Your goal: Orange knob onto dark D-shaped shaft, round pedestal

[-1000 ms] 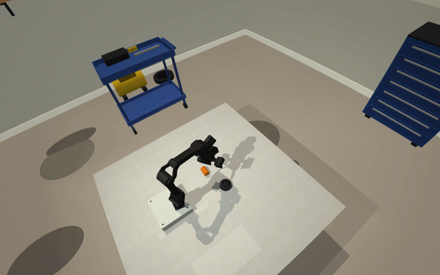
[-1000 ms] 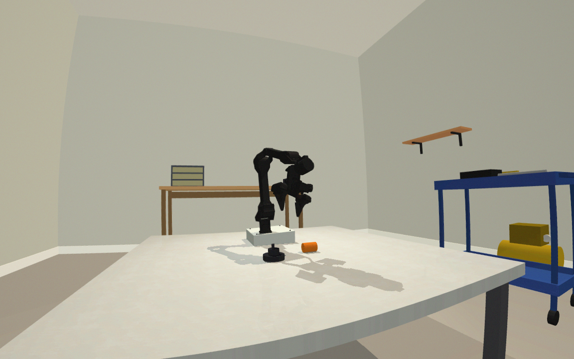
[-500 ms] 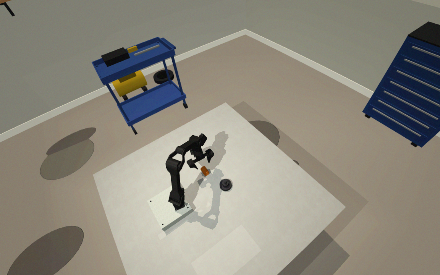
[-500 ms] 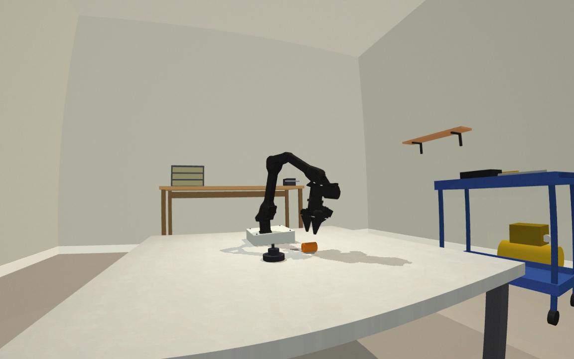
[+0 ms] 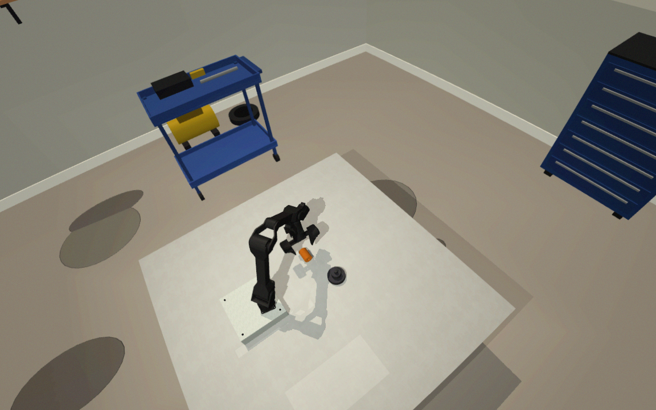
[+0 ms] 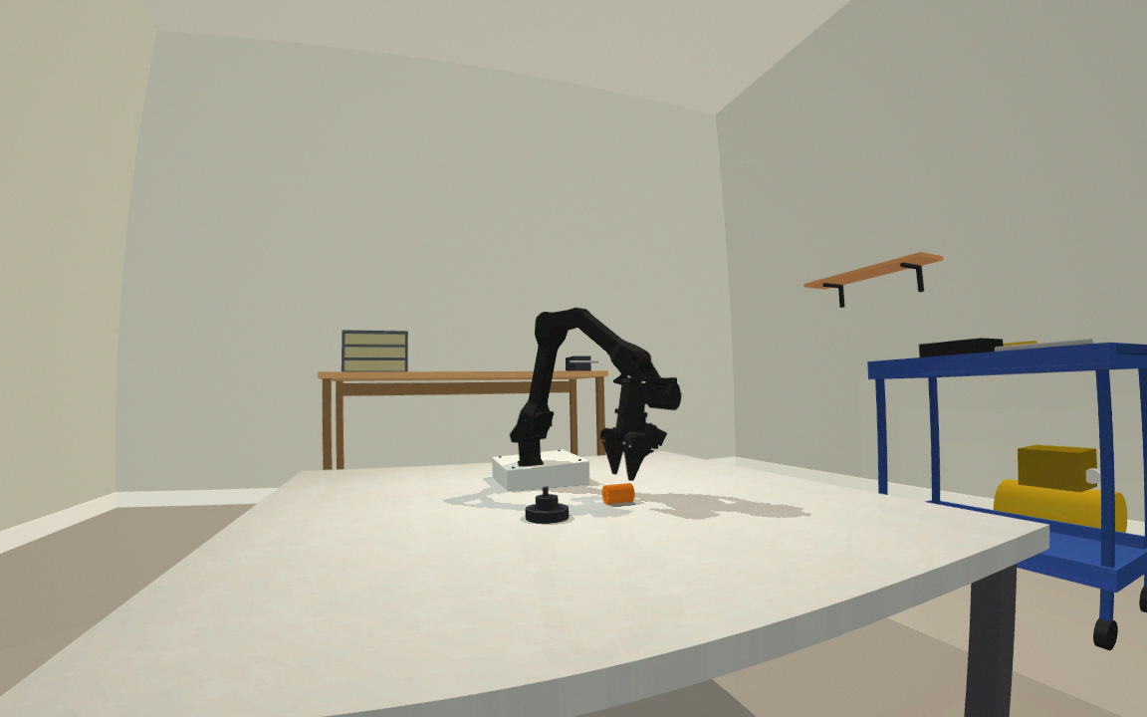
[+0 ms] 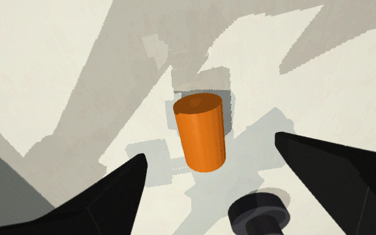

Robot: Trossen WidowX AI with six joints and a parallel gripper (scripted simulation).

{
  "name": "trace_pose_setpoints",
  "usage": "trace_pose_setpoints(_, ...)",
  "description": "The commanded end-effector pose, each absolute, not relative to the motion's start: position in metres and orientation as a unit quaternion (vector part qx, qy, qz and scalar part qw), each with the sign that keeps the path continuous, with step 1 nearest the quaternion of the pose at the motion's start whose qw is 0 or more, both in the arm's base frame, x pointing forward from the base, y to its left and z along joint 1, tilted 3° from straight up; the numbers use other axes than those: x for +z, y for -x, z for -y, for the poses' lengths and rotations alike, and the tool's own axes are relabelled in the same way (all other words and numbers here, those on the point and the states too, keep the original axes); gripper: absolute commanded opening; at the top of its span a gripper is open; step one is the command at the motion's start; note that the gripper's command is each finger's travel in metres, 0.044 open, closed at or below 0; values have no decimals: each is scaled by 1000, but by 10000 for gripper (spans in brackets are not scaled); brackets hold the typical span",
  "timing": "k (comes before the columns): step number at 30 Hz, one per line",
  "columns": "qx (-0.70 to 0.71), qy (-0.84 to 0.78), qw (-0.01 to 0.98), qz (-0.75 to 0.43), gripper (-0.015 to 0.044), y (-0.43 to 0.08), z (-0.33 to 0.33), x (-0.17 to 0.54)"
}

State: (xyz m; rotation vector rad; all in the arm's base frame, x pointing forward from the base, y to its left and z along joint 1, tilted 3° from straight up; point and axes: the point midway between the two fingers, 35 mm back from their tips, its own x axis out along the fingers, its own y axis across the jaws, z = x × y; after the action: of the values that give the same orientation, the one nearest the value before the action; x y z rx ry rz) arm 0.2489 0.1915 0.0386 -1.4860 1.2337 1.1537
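Note:
The orange knob (image 5: 305, 254) (image 6: 617, 494) (image 7: 202, 140) lies on its side on the table. One dark end face shows in the wrist view, with no hole to be seen on it. My gripper (image 5: 302, 246) (image 6: 623, 477) (image 7: 209, 149) is open and empty, a little above the knob, with its fingertips apart to either side of it in the wrist view. The dark round pedestal (image 5: 336, 275) (image 6: 547, 513) (image 7: 260, 209) stands near the knob with its shaft pointing up and bare. The shaft's top is cut off in the wrist view.
The arm's pale base plate (image 5: 238, 316) (image 6: 538, 477) (image 7: 2, 196) sits on the white table (image 5: 422, 316) (image 6: 435, 614). Beyond the table are a blue cart (image 5: 233, 152) (image 6: 1006, 360) and a blue drawer cabinet (image 5: 620, 127). Shadows of the arm fall around the knob.

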Motion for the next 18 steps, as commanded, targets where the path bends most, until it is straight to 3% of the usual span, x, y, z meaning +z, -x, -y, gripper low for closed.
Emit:
trace_pose_setpoints(1,466,596,426,-496,440,-248,-191,30)
trace_pose_setpoints(18,465,596,426,-496,440,-250,-190,3)
